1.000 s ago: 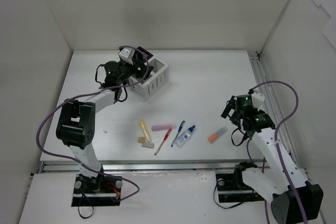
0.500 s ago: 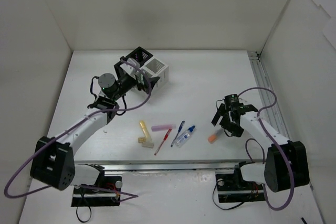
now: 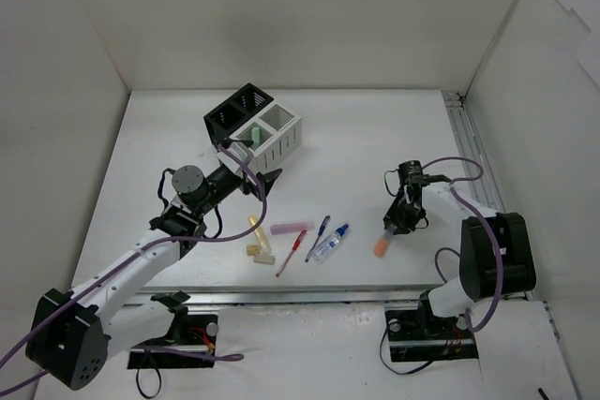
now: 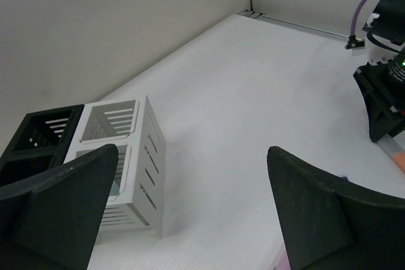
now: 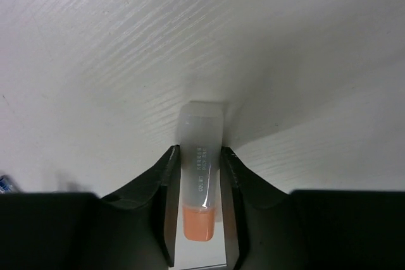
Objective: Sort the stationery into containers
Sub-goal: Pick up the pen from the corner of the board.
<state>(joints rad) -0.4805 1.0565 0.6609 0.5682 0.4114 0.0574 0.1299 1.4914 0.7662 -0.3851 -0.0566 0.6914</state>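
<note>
My right gripper (image 5: 199, 152) is shut on the orange marker (image 5: 201, 175), which lies on the table with its clear cap pointing away; the top view shows this gripper (image 3: 395, 223) over the marker (image 3: 381, 245). My left gripper (image 3: 263, 181) hangs open and empty just in front of the white container (image 3: 278, 135), whose near compartment holds a green-capped marker (image 3: 251, 133). The black container (image 3: 232, 111) adjoins it behind. A yellow marker (image 3: 255, 228), pink marker (image 3: 289, 228), red pen (image 3: 292, 252), blue pen (image 3: 320, 232), blue-capped bottle (image 3: 329, 244) and beige erasers (image 3: 259, 252) lie on the table.
In the left wrist view the white container (image 4: 144, 156) and black container (image 4: 38, 134) stand at the left, and the right arm (image 4: 387, 86) at the far right. White walls enclose the table; a rail (image 3: 466, 142) runs along the right edge.
The left arm has pulled back from over the containers toward the near side, its jaws wide. The right gripper has come down over the orange marker and closed on it.
</note>
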